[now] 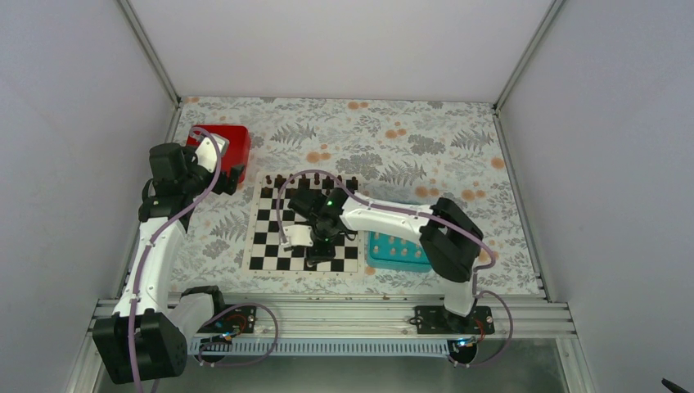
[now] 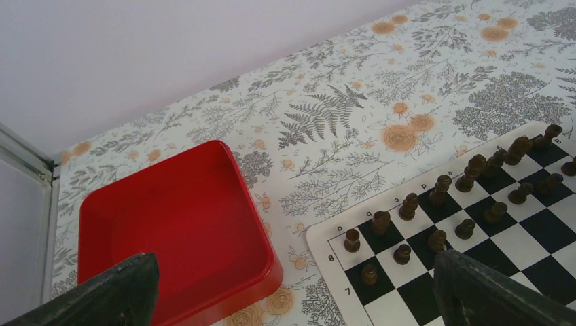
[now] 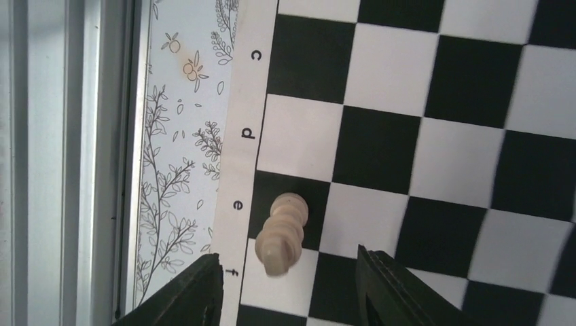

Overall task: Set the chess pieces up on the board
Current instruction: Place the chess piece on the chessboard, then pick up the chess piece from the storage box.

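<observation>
right claw [image 3: 289, 257] is hanging half open over the near edge of the board [image 3: 435, 156], not gripping anything. the light piece [image 3: 282, 234] is standing on the dark sq by the letter e, right btwn the two fingers [image 3: 187, 292] w/ a gap on both sides, not touching either one. left claw [image 2: 293, 261] is gaping open, hovering over the red tray [image 2: 170, 224] & the board's far corner, where the dark pieces [image 2: 441, 190] are standing in 2 rows. teal tray [image 1: 397, 250] is sitting just beside the board on the right
</observation>
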Tool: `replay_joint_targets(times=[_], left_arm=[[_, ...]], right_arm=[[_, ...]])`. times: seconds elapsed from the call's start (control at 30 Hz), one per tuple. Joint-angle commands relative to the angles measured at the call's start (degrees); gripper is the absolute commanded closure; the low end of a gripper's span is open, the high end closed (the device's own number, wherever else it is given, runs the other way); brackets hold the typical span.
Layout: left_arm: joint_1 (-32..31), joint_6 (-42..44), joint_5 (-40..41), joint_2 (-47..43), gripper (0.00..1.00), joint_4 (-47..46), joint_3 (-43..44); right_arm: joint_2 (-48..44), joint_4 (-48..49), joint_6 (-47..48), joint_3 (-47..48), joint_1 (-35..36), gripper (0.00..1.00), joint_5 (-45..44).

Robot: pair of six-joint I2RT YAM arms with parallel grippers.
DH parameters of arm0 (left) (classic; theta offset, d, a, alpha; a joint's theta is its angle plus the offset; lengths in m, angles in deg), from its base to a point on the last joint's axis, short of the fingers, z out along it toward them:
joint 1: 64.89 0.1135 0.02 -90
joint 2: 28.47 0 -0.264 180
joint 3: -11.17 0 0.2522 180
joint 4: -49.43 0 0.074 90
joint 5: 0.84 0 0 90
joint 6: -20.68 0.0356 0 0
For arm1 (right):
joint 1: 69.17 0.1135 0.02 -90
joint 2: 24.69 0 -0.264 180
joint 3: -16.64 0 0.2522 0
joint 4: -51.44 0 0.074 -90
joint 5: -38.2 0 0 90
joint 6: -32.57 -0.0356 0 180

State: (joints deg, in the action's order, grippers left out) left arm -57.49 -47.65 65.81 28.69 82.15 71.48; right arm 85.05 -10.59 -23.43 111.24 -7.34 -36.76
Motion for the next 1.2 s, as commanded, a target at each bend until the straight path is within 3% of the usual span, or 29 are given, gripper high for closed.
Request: replay_joint_targets(times=[0.0,0.27,0.63,0.9,1.17], left_arm=[[0.5,0.5,-0.6,-0.1,0.00,-0.9,-0.6],[0.5,0.2,-0.6,-0.3,0.00,-1.1,-0.5],[0.5,-0.1,-0.4,-0.3,0.00,-1.2,-1.4],[0.5,-0.1,-0.9,-0.2,0.00,-0.3,-0.9],[0.5,-0.1,-1.3,-1.3,0.00,-0.1,-0.9]], right_arm=[[-6.1,-1.0,0.1,-0.6,-1.3,0.47,-1.7],[-18.1,-3.6,1.0,-5.9,-14.6,0.46,-2.3],[-33.9,-1.6,4.2,-24.2,-35.3,0.56,-4.8],[-35.2,1.6,4.8,-31.2,-41.4,0.61,-6.9],[-33.4,2.3,5.1,-31.8,-43.0,0.64,-5.6]])
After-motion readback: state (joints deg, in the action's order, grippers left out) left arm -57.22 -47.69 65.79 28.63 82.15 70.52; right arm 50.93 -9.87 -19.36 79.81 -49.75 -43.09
